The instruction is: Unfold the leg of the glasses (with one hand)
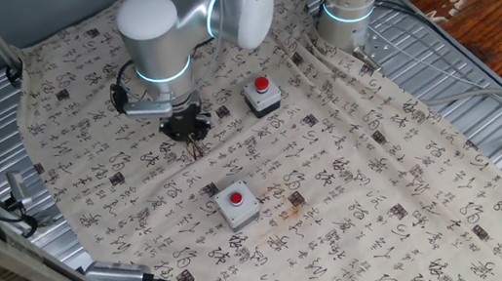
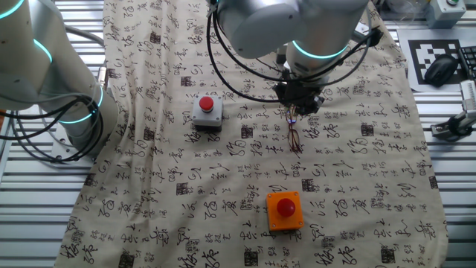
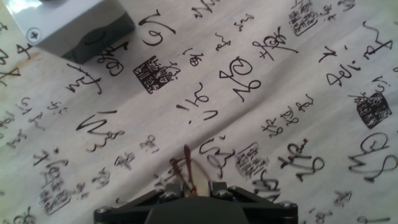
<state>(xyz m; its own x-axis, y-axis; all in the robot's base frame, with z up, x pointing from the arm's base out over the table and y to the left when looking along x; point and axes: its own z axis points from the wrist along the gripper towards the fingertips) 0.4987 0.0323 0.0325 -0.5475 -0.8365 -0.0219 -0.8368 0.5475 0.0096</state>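
Wrist pitched straight down, my silver arm holds its black two-finger gripper [image 1: 186, 128] low over the cream cloth [image 1: 357, 194] printed with black characters. I see the thin reddish-brown wire-framed glasses [image 2: 294, 136] directly beneath it; the fingers are clamped on them. The hand view shows the frame [image 3: 188, 171] rising between the fingertips, with a grey button box [image 3: 68, 25] at upper left.

Two fixed cameras overlook the cloth [image 1: 354, 175] from opposite sides; hand view close.
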